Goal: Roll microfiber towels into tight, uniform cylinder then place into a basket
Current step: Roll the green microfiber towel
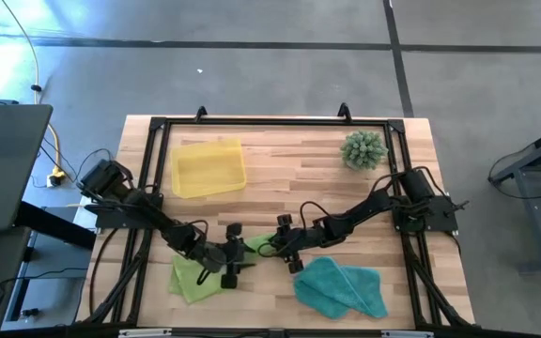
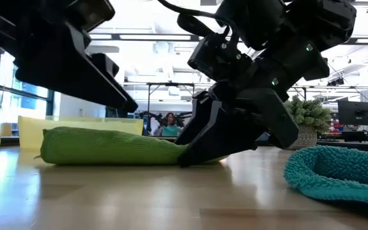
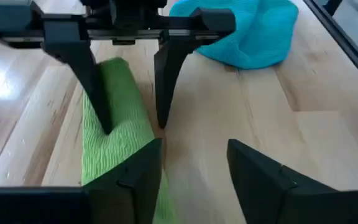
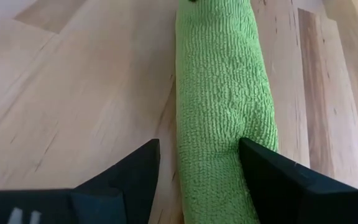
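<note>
Now the rolled green towel [image 4: 225, 106] lies near the counter's front edge between both spread claws, left claw [image 3: 194, 168] and right claw [image 4: 197, 165]; unheld, it may unroll before reaching the basket [image 1: 208, 167].

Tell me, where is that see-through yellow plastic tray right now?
In the high view the translucent yellow plastic tray sits on the wooden table's far left part, beyond the left arm, across from the spiky green plant.

The rolled green towel [image 4: 225, 106] is showing ribbed, nubby cloth; the table [image 4: 73, 93] is looking smooth, satiny wood.
</note>
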`<action>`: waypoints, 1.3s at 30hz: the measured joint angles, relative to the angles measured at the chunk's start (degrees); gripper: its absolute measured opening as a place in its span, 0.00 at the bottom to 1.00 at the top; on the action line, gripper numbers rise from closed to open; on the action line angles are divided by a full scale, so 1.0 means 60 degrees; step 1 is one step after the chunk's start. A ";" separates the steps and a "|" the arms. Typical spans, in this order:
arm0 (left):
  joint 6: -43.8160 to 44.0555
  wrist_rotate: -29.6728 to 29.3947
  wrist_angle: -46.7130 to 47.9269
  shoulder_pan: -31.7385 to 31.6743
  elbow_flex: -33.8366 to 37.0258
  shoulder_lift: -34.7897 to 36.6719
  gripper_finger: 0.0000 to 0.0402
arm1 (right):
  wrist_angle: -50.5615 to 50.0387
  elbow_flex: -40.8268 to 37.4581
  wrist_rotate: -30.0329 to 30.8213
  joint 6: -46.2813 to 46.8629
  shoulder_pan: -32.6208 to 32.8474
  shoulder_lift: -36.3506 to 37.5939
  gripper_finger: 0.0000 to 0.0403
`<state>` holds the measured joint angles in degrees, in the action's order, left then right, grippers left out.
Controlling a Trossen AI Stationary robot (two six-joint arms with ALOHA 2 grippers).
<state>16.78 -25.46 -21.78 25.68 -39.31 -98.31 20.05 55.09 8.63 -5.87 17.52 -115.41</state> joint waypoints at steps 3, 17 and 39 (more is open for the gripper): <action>-0.0008 -0.0034 0.0267 -0.0347 -0.0139 -0.0141 0.49 | 0.0088 -0.0007 -0.0005 0.0010 0.0000 -0.0012 0.52; -0.0214 -0.0339 0.0271 -0.0967 -0.0198 -0.0961 0.57 | 0.0099 -0.0007 -0.0016 0.0482 0.0000 -0.0016 0.52; 0.1095 -0.0415 0.0623 -0.1215 -0.0215 -0.1383 0.11 | -0.2294 -0.0033 -0.0070 0.0584 -0.0071 0.1657 0.52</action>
<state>23.35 -27.95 -18.05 18.39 -40.60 -106.61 6.29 54.89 8.21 -2.37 17.09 -105.47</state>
